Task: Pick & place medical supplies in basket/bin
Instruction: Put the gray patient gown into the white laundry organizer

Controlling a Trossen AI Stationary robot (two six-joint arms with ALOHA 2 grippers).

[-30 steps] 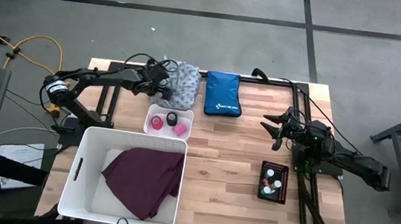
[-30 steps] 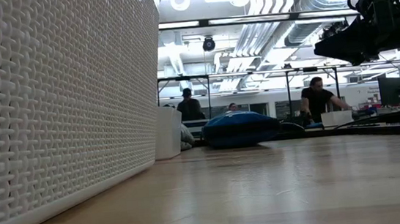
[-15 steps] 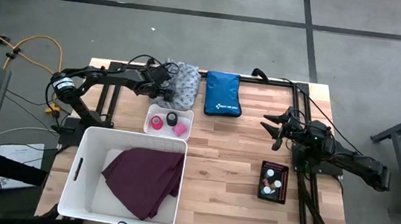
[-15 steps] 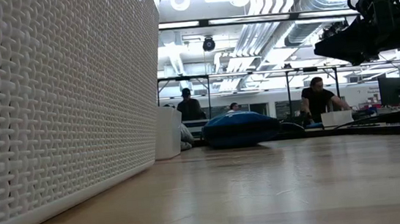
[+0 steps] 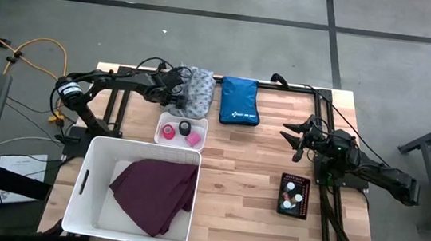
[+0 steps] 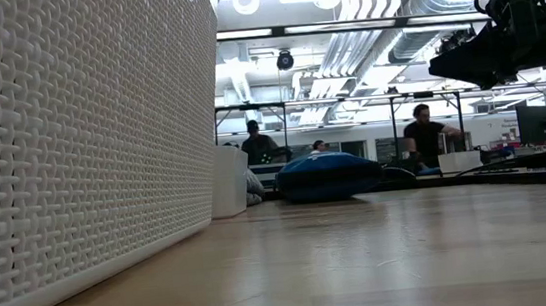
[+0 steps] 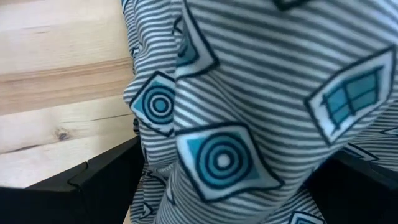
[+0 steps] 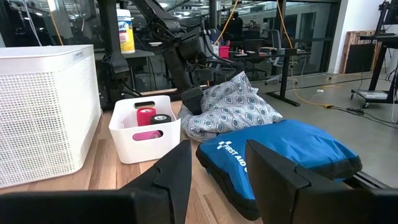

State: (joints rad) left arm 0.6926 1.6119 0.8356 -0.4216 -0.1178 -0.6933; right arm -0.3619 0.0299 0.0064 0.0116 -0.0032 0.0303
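Left gripper [image 5: 179, 89] wide open around the grey-white patterned cloth [image 5: 196, 91]; right gripper [image 5: 297, 139] empty, fingers partly apart, above the table [image 5: 250, 172].

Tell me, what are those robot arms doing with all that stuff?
The left claw is open around the striped patterned cloth at the table's far edge, ready to grab it. The purple cloth already lies in the big white basket. The right claw waits above the table, holding nothing.

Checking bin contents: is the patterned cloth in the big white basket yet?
No, the patterned cloth lies at the table's far edge; only the purple cloth is in the basket.
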